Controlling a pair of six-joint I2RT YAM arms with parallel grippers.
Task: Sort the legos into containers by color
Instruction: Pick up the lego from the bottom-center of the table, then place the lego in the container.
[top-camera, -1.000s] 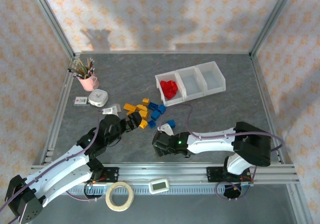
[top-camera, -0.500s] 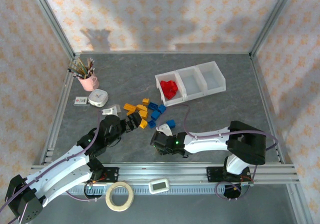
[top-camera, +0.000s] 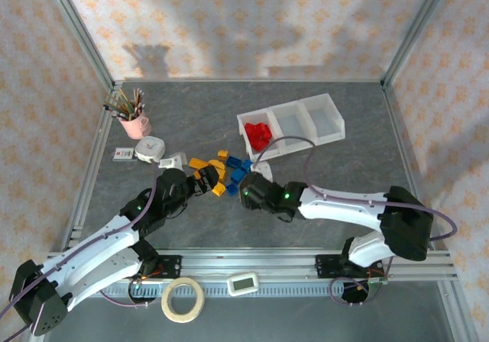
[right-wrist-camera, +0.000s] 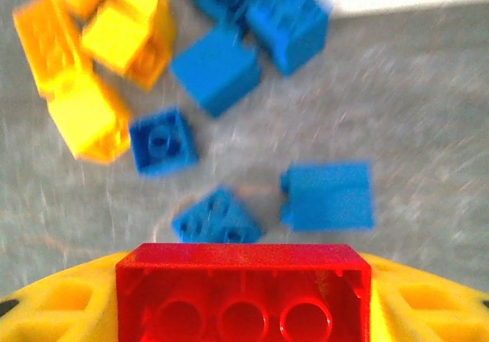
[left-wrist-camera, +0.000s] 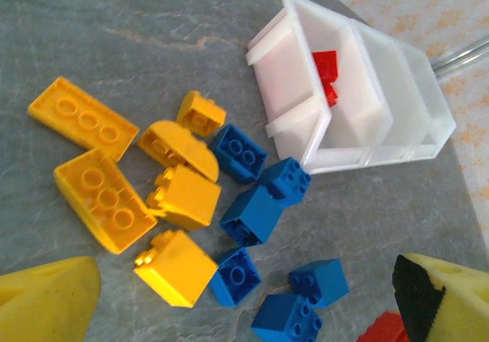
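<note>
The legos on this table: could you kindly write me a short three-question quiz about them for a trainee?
1. True or false: the right hand is holding a blue brick.
2. In the top view, which bin of the containers has bricks in it? A) the left one B) the middle one C) the right one
3. Fill in: the loose bricks on the table are blue and ____.
Key: 1. False; it grips a red brick. 2. A; red bricks lie there. 3. Yellow.
</note>
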